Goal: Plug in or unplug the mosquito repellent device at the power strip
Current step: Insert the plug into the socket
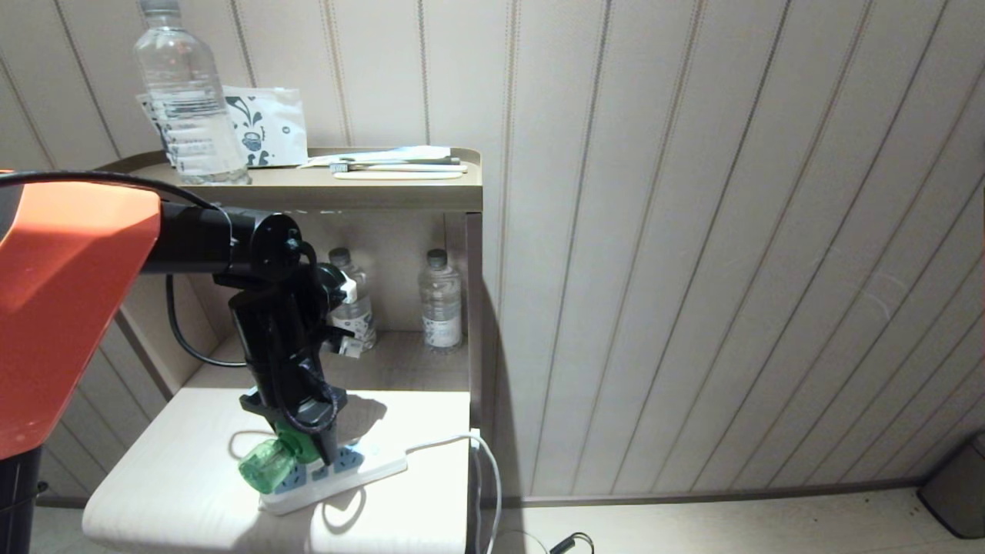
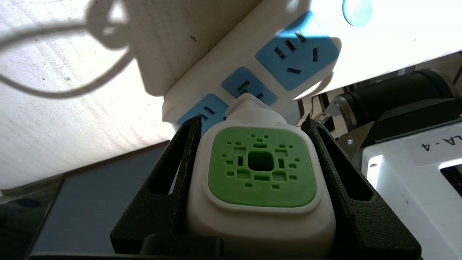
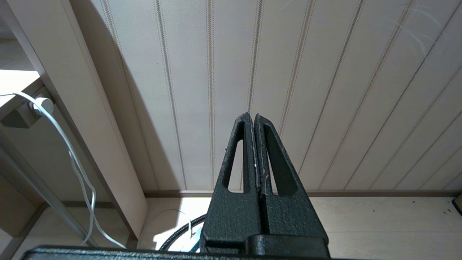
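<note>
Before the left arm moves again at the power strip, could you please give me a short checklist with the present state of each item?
1. Left pincer closed on the mosquito repellent device, one finger on each side: ok.
2. Device's plug end at a blue socket of the power strip: ok.
3. Prongs fully seated or out: cannot tell, hidden behind the device.
4. Power strip lying flat on the white table, cord trailing off its edge: ok.
5. Right pincer shut, empty, facing the wall, away from the work: ok.
</note>
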### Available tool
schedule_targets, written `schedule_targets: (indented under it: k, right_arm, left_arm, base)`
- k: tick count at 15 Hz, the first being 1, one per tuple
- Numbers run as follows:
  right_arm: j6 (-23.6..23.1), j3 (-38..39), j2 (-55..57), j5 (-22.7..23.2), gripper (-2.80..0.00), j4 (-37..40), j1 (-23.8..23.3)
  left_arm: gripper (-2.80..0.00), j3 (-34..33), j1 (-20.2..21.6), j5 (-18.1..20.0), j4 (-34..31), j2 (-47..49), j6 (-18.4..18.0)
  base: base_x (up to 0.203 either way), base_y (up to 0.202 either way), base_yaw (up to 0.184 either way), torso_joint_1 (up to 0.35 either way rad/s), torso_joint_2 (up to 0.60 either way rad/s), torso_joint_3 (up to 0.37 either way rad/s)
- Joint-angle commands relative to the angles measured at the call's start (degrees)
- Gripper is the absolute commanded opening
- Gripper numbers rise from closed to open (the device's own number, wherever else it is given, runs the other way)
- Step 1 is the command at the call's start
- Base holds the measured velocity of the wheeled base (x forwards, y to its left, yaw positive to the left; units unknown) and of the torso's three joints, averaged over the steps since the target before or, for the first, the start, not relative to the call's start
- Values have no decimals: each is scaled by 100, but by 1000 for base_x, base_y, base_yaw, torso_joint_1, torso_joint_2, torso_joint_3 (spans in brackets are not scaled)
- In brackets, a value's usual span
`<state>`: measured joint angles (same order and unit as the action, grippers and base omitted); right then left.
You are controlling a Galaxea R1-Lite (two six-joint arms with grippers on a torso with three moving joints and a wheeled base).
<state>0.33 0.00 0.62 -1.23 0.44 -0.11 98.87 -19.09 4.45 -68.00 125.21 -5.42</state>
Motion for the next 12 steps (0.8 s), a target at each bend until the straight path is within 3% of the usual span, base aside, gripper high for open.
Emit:
schedule_targets:
  k: [1, 12]
  right_arm:
    - [2, 0, -1, 0, -280, 0, -4]
    - [2, 0, -1, 0, -280, 0, -6]
  left_arm:
    - [-280, -76, -7, 78, -64, -31, -2]
    - [-280, -39, -68, 65, -21, 44, -11]
  base:
    - [0, 0, 0, 0, 0, 0]
    - [0, 0, 0, 0, 0, 0]
